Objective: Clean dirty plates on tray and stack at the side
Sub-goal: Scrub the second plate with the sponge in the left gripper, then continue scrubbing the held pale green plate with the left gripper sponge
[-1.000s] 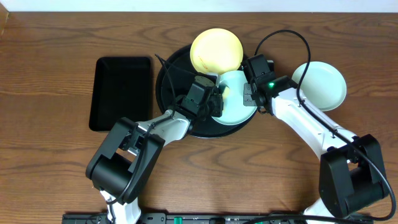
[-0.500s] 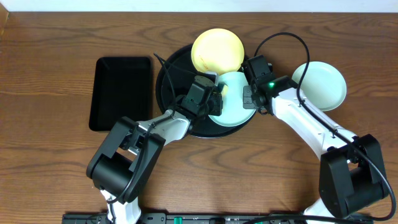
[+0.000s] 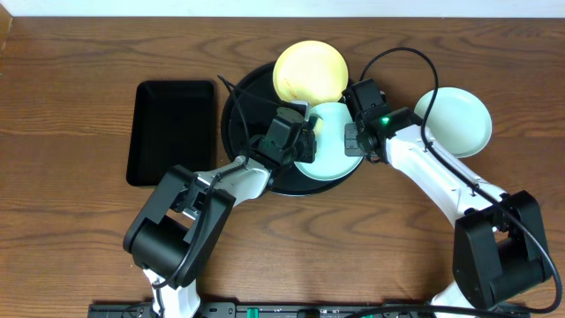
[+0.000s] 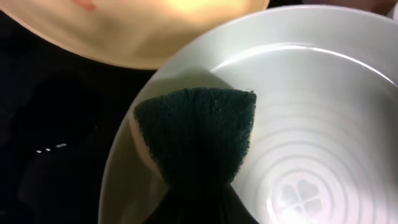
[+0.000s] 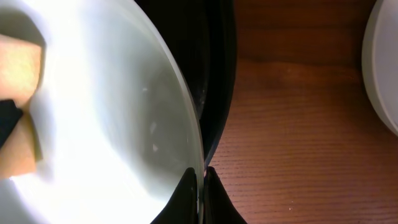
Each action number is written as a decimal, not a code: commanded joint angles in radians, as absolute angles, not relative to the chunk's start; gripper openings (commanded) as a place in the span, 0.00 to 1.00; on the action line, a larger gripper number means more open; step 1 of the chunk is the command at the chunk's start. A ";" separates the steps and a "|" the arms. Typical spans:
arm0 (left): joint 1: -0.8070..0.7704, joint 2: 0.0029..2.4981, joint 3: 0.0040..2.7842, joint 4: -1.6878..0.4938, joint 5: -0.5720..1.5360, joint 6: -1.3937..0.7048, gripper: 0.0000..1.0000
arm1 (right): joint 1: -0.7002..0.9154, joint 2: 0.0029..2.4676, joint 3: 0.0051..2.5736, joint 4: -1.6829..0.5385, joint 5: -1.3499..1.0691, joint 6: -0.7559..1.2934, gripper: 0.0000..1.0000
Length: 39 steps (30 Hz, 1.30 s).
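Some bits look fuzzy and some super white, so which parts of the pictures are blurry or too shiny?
Left wrist view: the yellow plate is a soft blur, the green sponge fairly sharp, a bright streak glares on the pale green plate. Right wrist view: that plate is washed out white, but the wooden table shows crisp grain. Overhead view: evenly lit, clear.

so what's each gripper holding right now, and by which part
Left gripper pinches the sponge by its near end; right gripper clamps the pale blue-green plate by its rim.

Overhead looks down; both wrists (close-up) share plate [image 4: 311,93].
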<state>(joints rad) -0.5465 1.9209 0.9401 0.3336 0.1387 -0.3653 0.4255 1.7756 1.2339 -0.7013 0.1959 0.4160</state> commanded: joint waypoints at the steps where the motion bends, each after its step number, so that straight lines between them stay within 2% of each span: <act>1: -0.549 1.943 0.946 0.344 0.088 -0.357 0.08 | 0.455 1.786 1.229 -0.706 0.127 0.376 0.01; 18: -0.549 1.944 0.946 0.410 0.088 -0.345 0.08 | 0.455 1.786 1.229 -0.701 0.127 0.376 0.01; 28: -0.538 1.848 0.947 0.521 0.088 -0.237 0.08 | 0.455 1.786 1.229 -0.699 0.134 0.365 0.01; 33: -0.500 1.728 0.947 0.470 0.088 -0.237 0.08 | 0.455 1.786 1.229 -0.697 0.134 0.365 0.01; 39: -0.452 1.583 0.947 0.293 0.091 -0.237 0.08 | 0.455 1.786 1.229 -0.695 0.134 0.365 0.01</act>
